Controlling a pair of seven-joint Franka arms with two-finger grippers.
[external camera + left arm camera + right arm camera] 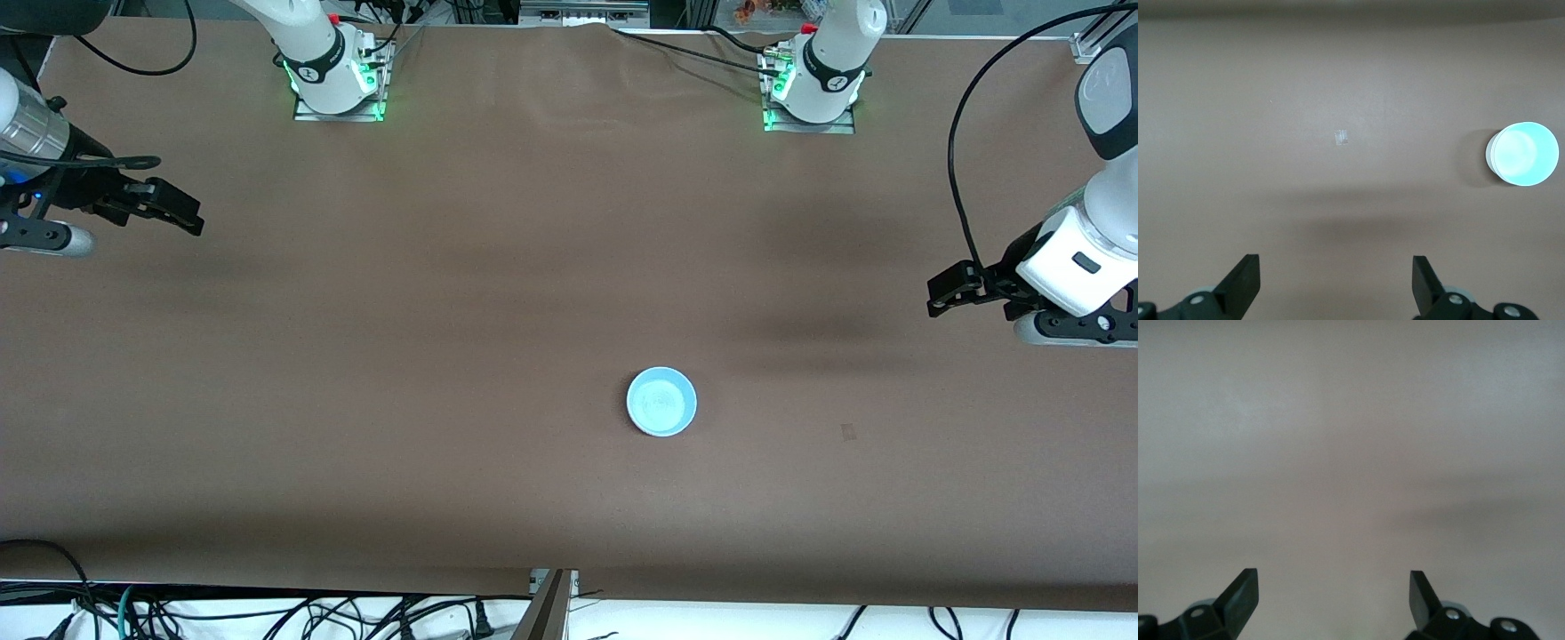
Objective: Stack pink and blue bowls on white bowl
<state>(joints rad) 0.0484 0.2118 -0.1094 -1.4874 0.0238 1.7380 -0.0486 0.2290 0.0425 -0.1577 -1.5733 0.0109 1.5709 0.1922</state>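
Note:
The light blue bowl (661,402) stands upright on the brown table, nearer the front camera than the middle. It also shows in the left wrist view (1523,153), where a whitish edge shows under its rim. No pink bowl and no separate white bowl are in view. My left gripper (932,299) is open and empty, in the air over the left arm's end of the table, well apart from the bowl. It shows open in its own view (1336,267). My right gripper (197,222) is open and empty over the right arm's end, and open in its own view (1333,583).
A small pale mark (849,432) lies on the table between the bowl and the left arm's end; it shows in the left wrist view (1342,137) too. Cables hang along the table's front edge. The arm bases (338,80) stand along the table's edge farthest from the front camera.

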